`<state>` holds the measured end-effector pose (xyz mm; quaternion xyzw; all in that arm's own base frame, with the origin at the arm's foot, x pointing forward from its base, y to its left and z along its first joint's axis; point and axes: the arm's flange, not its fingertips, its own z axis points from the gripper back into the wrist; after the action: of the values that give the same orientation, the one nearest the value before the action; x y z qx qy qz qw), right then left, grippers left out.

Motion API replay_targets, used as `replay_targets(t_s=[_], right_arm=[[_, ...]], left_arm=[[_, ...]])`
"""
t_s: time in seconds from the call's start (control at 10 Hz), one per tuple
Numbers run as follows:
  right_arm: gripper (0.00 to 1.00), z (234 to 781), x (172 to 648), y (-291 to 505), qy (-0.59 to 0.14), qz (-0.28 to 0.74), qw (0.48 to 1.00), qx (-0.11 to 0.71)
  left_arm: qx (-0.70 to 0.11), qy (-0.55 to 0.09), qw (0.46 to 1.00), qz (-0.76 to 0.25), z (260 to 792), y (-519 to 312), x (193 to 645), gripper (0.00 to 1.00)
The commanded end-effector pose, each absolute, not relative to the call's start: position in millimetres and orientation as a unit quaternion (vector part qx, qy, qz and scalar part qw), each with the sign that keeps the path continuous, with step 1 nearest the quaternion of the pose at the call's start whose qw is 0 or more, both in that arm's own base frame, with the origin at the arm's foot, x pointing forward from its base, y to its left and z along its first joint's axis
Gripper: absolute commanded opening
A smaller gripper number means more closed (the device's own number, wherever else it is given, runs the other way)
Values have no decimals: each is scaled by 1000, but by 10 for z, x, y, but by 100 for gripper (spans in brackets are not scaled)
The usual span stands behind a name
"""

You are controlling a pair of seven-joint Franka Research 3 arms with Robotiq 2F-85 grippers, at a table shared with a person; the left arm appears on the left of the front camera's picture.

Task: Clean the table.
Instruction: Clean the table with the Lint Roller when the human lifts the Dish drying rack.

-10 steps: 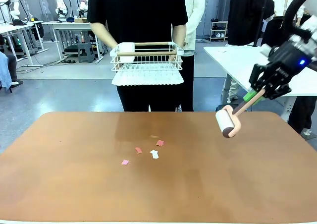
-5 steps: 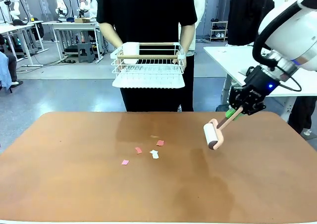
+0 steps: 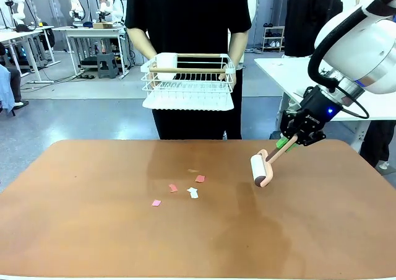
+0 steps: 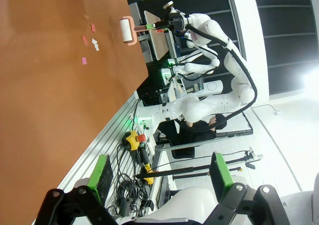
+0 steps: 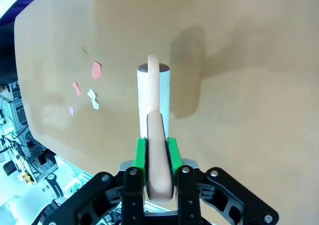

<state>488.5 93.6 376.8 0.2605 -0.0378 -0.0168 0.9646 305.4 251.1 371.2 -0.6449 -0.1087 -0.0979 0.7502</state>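
Terracotta table [image 3: 93, 230], matte; scattered paper scraps [image 3: 193, 193]

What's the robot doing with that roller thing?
It is getting ready to clean the table. The right gripper is shut on the handle of a lint roller, which hangs just above the tabletop, to the right of a few paper scraps lying near the middle. None of the scraps has been picked up yet. The left gripper is open and holds nothing, off past the table's edge. A person stands at the far side holding a white wire rack.
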Motion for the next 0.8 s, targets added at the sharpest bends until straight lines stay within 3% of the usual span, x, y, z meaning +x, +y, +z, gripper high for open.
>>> replay_targets(t_s=[0.0, 0.7], right_arm=[[22, 3780, 4872, 937, -40, -4, 965, 260], [22, 3496, 5112, 1583, -5, -21, 953, 301]], left_arm=[[-643, -112, 752, -96, 3714, 2537, 3042, 100], [-643, -112, 752, -96, 3714, 2537, 3042, 100]])
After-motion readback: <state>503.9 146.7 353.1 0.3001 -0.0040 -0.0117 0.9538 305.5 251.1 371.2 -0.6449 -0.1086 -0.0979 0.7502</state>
